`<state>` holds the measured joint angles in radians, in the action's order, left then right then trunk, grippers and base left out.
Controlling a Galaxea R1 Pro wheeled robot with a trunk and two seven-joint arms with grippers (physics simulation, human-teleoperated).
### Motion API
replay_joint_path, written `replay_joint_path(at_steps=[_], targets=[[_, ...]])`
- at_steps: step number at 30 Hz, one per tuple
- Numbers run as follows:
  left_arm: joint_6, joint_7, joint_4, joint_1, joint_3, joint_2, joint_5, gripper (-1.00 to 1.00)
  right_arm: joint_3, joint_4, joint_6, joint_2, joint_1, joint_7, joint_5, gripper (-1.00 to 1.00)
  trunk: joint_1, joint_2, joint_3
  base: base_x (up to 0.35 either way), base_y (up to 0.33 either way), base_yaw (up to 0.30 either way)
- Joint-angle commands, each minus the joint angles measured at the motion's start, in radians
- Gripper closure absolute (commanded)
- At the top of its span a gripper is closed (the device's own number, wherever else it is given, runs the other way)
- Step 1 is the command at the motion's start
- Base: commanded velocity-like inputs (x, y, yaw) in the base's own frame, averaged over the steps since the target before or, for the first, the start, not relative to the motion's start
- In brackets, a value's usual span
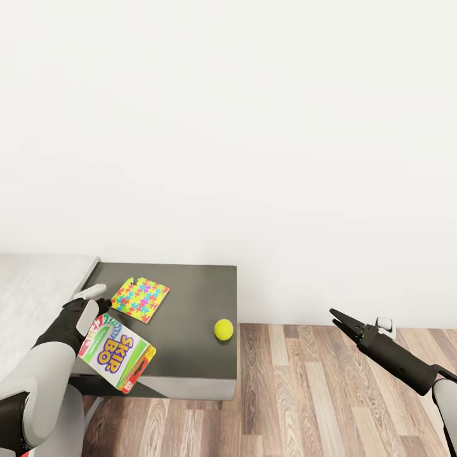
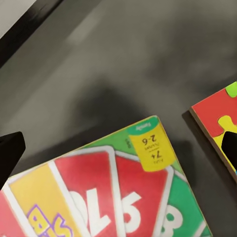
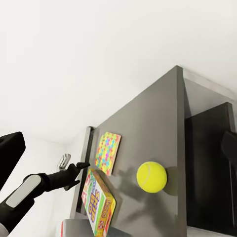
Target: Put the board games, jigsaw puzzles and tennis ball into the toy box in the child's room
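the left gripper (image 1: 101, 309) is empty above the skip-bo board game (image 1: 117, 352) on the front of the dark cabinet top (image 1: 190, 298) — the game is not held, not yet on its way to the toy box. its fingers are wide open, the box resting card face up on the surface. just beyond lies a jigsaw puzzle (image 1: 140, 299), flat on the cabinet, apart from the box. the tennis ball (image 1: 223, 329) rests near the cabinet's right edge. over the wood floor (image 1: 330, 393) the right gripper (image 1: 337, 316) hovers empty, fingers wide apart, well clear of the ball.
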<state>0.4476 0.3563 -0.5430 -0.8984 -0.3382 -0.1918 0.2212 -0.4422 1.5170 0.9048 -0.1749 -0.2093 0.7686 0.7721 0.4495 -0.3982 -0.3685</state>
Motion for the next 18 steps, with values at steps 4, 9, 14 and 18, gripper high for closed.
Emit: replay_joint_path(at_steps=[4,9,14,18], targets=[[0.003,0.005,-0.002,0.000,0.001,0.000,0.010,-1.00,-0.001,0.000,0.005,0.000,-0.001,0.003,0.000,-1.00,0.001,-0.002,-0.004,0.000,0.000,0.000],[0.003,0.004,-0.002,0.000,0.001,0.000,0.010,-1.00,0.000,0.000,0.005,0.000,-0.001,0.003,0.000,-1.00,0.001,-0.002,-0.005,0.000,0.000,0.000],[0.003,0.004,-0.002,0.000,0.001,-0.001,0.010,-1.00,-0.001,0.000,0.005,0.000,-0.001,0.003,0.000,-1.00,0.001,-0.002,-0.005,0.000,0.000,0.000],[0.003,0.004,-0.002,0.000,0.001,-0.001,0.010,-1.00,-0.001,0.000,0.005,0.000,-0.001,0.003,0.000,-1.00,0.001,-0.002,-0.005,0.000,0.000,0.000]])
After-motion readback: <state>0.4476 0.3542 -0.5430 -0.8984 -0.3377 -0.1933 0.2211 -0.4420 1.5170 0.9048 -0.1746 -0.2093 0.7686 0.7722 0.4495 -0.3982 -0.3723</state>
